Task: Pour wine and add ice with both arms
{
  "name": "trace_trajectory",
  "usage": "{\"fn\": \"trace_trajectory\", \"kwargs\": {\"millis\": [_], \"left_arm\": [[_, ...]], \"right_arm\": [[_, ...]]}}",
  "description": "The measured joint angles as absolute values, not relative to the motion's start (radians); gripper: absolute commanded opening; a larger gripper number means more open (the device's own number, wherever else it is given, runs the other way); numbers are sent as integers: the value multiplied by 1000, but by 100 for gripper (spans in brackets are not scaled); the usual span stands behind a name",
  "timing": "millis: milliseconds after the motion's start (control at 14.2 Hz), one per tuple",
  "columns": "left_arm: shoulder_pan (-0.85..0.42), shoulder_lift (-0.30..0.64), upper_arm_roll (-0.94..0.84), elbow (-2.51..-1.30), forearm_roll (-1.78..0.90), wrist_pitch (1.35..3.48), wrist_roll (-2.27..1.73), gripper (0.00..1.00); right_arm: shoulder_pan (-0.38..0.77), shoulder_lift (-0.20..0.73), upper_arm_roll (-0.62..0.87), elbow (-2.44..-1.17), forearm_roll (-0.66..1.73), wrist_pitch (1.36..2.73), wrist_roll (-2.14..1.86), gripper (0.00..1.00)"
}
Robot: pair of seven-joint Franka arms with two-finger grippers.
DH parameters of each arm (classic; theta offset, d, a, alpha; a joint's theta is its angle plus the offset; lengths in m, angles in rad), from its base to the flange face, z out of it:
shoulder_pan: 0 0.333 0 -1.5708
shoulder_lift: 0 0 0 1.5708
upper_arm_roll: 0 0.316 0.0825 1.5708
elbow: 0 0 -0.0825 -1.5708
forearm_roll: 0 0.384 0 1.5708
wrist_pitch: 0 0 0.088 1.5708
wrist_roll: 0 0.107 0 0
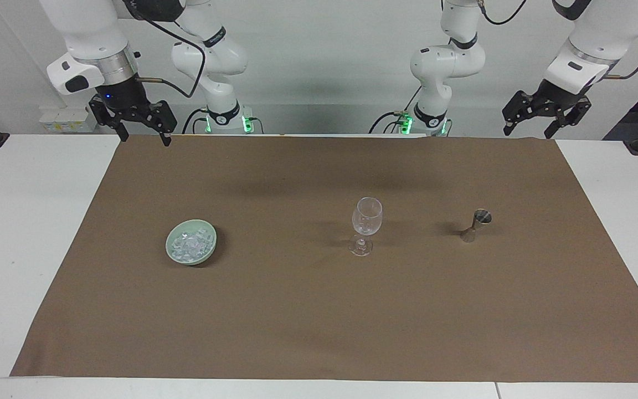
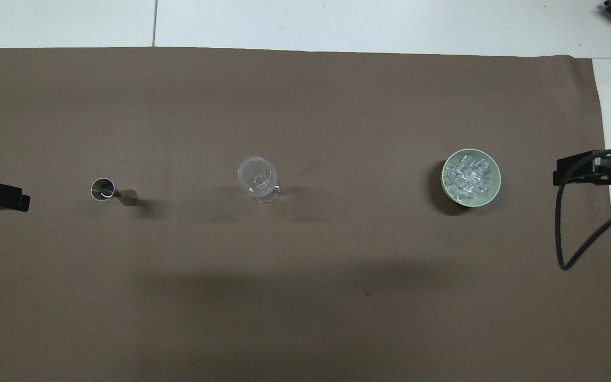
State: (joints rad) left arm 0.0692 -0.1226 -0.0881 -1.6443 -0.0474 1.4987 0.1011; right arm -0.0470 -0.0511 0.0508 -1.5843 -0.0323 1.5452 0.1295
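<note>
White table carries a brown cloth across most of its top. Both arms wait raised above the left and right ends of the cloth, holding nothing. The right claw hangs with its fingers spread wide; the bowl sits well below and out from it, toward the middle of the cloth, heaped with ice. The left claw is likewise wide and empty; the jigger stands upright well out from it, and the glass stands farther along, between jigger and bowl, apart from both.

Nothing is poured or iced yet, I judge. Risks from here: the tall, narrow jigger could tip if a finger nudges it before closing; slick cubes may slip from the fingers; and the stemmed glass could topple if either arm brushes it while both work over it.
</note>
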Motion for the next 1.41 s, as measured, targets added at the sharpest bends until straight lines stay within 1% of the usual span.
{"fn": "trace_trajectory", "kwargs": {"millis": [707, 1131, 1413], "left_arm": [[69, -129, -88, -1641, -47, 1498, 101, 100], [69, -134, -86, -1642, -47, 1495, -18, 100], [60, -134, -90, -1666, -47, 1493, 26, 100]], "right_arm": [[-51, -51, 50, -1584, -32, 1545, 129, 100], [-51, -51, 50, -1584, -32, 1545, 129, 100], [-51, -51, 50, -1584, -32, 1545, 129, 100]]}}
